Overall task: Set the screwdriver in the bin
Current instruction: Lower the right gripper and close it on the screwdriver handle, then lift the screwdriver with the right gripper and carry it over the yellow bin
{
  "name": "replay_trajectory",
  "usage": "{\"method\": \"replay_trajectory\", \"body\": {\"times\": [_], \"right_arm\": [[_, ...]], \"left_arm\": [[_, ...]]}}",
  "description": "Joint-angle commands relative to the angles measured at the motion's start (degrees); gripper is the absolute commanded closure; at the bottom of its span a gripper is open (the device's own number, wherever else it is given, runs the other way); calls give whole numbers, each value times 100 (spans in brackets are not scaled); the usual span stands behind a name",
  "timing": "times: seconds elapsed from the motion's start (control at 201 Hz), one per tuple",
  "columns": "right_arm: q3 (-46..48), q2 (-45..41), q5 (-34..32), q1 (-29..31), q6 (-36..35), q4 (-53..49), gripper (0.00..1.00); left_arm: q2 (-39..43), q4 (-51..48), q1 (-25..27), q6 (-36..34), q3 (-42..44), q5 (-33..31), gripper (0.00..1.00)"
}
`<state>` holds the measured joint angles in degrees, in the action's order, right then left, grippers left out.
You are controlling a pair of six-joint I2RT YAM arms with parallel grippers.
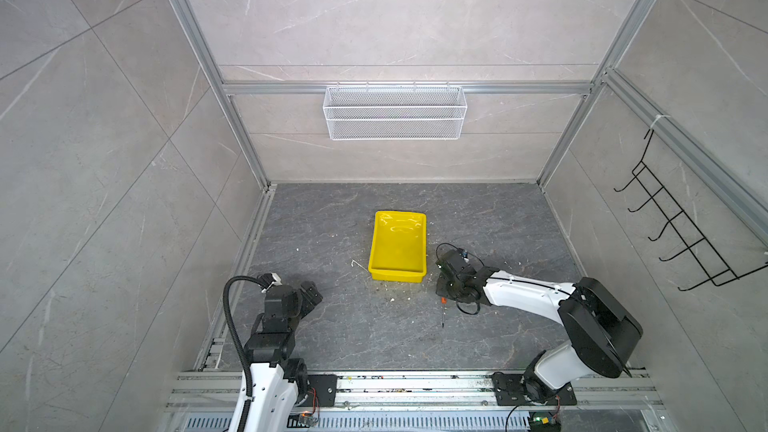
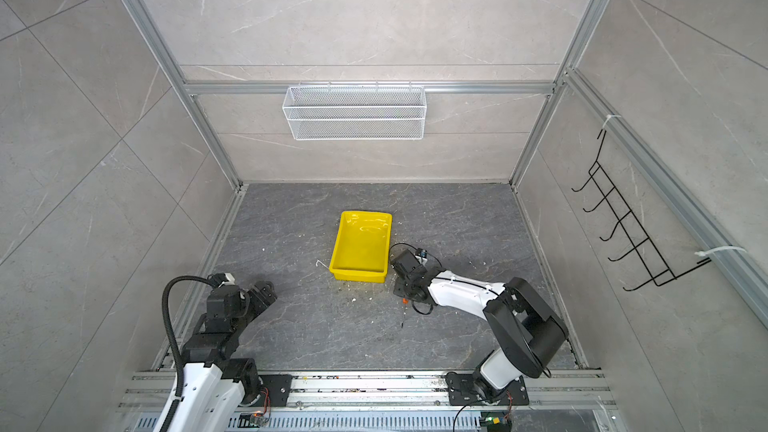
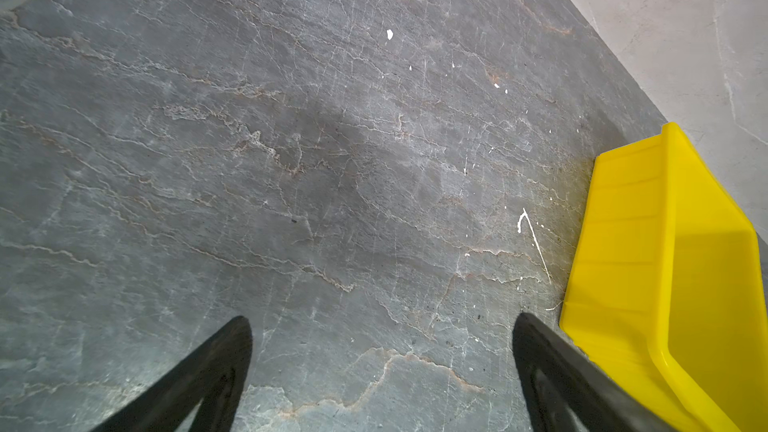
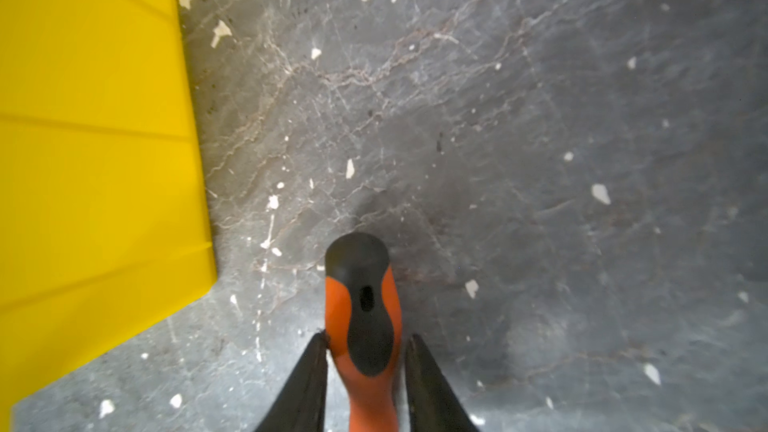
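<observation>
The screwdriver (image 4: 361, 305) has an orange handle with a black end cap. It lies on the dark stone floor just right of the near corner of the yellow bin (image 1: 397, 276). In both top views its thin shaft points toward the front rail, with the orange handle (image 1: 443, 300) (image 2: 404, 301) peeking out from under the right wrist. My right gripper (image 4: 365, 338) is low over it, its two black fingers closed against the sides of the handle. The bin (image 2: 358, 275) holds nothing that I can see. My left gripper (image 3: 382, 317) hovers open over bare floor, left of the bin (image 3: 623, 243).
A white wire basket (image 1: 395, 112) hangs on the back wall. A black hook rack (image 1: 681, 234) is on the right wall. White crumbs and a thin white sliver (image 1: 359, 264) litter the floor near the bin. Aluminium rails run along the front edge.
</observation>
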<state>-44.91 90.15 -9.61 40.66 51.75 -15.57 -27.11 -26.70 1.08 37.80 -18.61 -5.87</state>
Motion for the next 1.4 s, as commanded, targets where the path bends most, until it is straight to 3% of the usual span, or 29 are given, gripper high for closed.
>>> {"method": "replay_trajectory", "body": {"times": [0.0,0.109,0.328,0.507,0.736,0.895,1.04,1.179,1.393], "right_arm": [[-41,125,-369,150,129,-93,67],[-53,152,-512,257,120,-227,67],[-42,207,-890,353,179,-367,84],[-8,-75,-1269,513,427,-489,89],[-700,-752,-2071,719,-329,-2229,90],[-1132,-1072,-2299,720,-850,-2471,89],[-2028,-600,-2166,722,-897,-2489,89],[-2669,68,-1527,718,-723,-1635,89],[-4696,1851,-1090,704,-933,-1724,90]], "left_arm": [[139,200,-3,-7,-35,42,0],[241,215,-4,-14,3,37,0],[224,216,-3,-69,-10,97,1],[189,226,-3,-73,-19,136,1],[380,244,-3,-33,67,150,0],[353,246,-3,-28,67,115,1],[242,229,-3,4,29,95,1],[163,228,-3,-1,7,100,1],[189,218,-3,26,10,78,1]]}}
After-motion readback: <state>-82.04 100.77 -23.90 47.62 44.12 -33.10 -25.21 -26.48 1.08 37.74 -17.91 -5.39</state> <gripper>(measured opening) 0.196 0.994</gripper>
